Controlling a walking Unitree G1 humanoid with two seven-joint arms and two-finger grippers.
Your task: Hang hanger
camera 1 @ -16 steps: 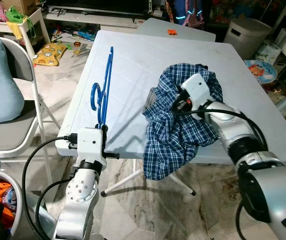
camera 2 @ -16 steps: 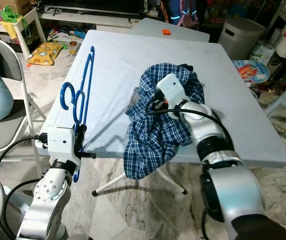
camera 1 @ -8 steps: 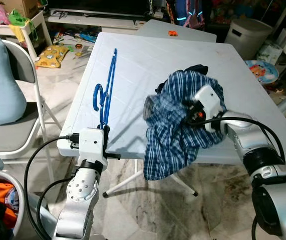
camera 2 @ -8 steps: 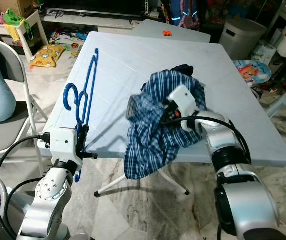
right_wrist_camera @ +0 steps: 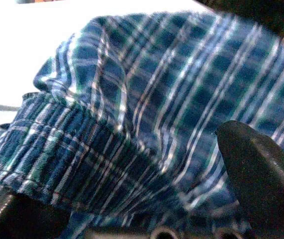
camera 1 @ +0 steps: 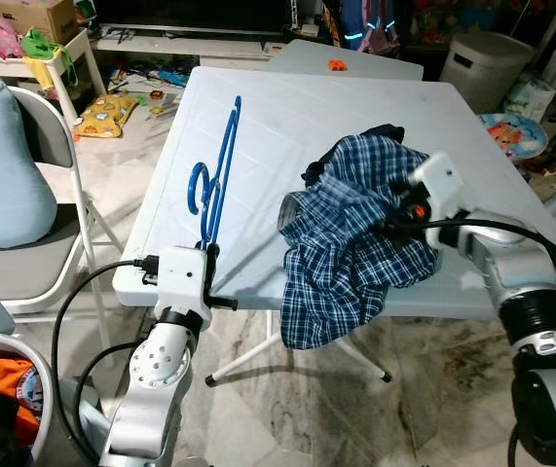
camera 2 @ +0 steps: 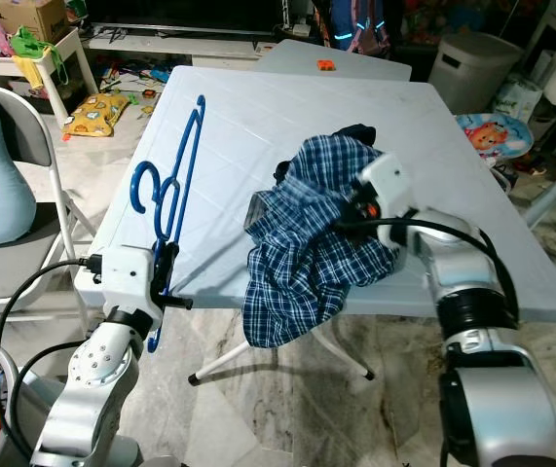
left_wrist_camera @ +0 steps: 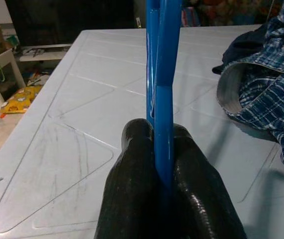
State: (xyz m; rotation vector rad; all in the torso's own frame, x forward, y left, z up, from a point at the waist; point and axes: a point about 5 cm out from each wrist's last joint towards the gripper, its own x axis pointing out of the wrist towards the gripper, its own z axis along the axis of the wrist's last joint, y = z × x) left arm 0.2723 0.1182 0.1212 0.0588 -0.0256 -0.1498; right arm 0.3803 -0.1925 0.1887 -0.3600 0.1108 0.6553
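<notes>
Hanger: the blue hanger stood up on edge over the left part of the white table, hook curling toward the left edge, its long frame running away to the far side.
Left gripper: the left gripper had it, both black fingers pressed tight against the blue bar at the near end, just at the table's near-left corner.
Shirt: a blue plaid shirt lay heaped right of the hanger, well apart from it, one tail spilling over the near edge of the table.
Right gripper: the right gripper sat at the shirt's right side with checked cloth bunched between its fingers; whether it truly gripped the cloth, I could not tell.
Handling, hanger: looked light, thin and stiff, smooth plastic, likely to twist in a pinch near one end; a hold by the neck under the hook would steady it better.
Handling, shirt: soft and limp, it would sag and slide; the collar or shoulders looked the best place to take hold.
Surroundings: a folding chair stood left of the table, toys scattered on the far floor.
</notes>
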